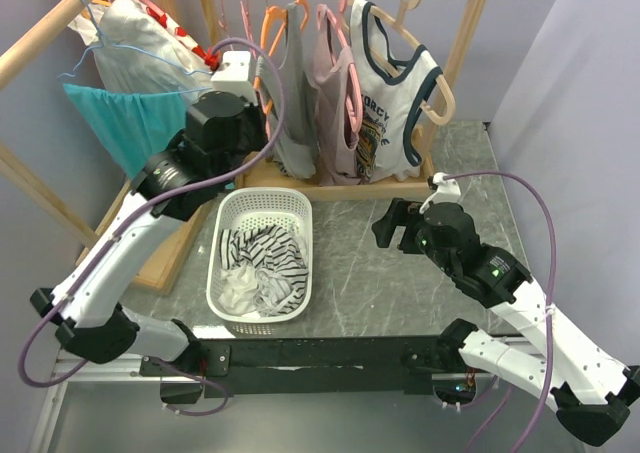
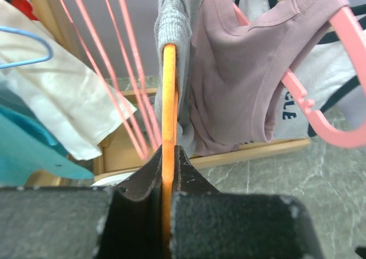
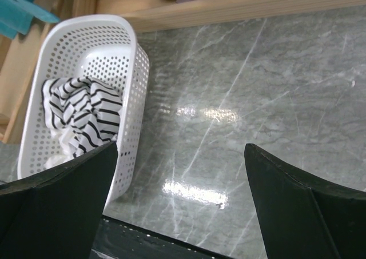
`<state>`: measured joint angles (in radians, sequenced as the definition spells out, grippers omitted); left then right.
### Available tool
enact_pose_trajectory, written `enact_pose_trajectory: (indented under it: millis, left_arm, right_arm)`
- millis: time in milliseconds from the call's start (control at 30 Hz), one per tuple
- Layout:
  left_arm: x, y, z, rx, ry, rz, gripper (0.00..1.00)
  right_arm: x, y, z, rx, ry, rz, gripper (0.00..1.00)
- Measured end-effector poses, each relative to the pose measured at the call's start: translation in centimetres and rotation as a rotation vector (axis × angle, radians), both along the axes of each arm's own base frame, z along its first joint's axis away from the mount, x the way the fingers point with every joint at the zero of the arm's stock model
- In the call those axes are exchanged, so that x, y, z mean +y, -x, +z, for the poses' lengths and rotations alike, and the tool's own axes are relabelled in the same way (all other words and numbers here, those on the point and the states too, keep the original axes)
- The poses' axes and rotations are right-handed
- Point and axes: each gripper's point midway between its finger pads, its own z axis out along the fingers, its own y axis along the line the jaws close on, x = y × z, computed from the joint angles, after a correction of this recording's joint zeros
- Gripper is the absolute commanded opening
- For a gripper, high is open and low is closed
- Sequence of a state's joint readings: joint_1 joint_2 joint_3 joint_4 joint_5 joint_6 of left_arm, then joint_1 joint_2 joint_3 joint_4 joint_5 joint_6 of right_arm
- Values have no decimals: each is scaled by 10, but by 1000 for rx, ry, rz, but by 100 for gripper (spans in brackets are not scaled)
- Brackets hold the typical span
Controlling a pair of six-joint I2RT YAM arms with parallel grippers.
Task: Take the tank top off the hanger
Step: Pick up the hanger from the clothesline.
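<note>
Orange hanger [image 2: 169, 99], wearing ribbed grey tank top [image 2: 171, 13], pinched in left hand [image 2: 168, 156]; right hand [image 3: 180, 147] gapes empty.

- left gripper [image 2: 168, 159], bottom centre of frame: jaws pinched on orange hanger [image 2: 169, 93], which is seen edge-on and vertical
- grey tank top [image 2: 173, 13] draped over the hanger's top, upper centre
- mauve tank top [image 2: 229, 82] on pink hanger [image 2: 337, 130], right

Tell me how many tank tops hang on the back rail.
3: gray tank top at left on the orange hanger, mauve tank top in the middle, white tank top at right. Others may hide between them.
</note>
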<state>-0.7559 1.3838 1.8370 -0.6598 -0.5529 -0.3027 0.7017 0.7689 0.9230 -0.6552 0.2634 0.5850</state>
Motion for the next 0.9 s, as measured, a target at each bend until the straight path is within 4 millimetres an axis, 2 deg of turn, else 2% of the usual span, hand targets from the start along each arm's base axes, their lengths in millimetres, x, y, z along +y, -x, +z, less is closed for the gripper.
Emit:
enact_pose_trajectory:
  millis: [300,467,700,900]
  left_arm:
    - [23,44,29,-47,70,-79,1]
    - [26,74,39,-58,89,-196,1]
    - [4,114,24,-51,83,-462,1]
    - [-8,137,14,-38,80,-604,1]
  right_arm:
    - [3,-3,12,-25,-30,6,100]
    - [4,-1,26,-51,-58,15,100]
    - [0,11,70,-154,-159,40,99]
    - [-7,24,103,-241,-237,58,96]
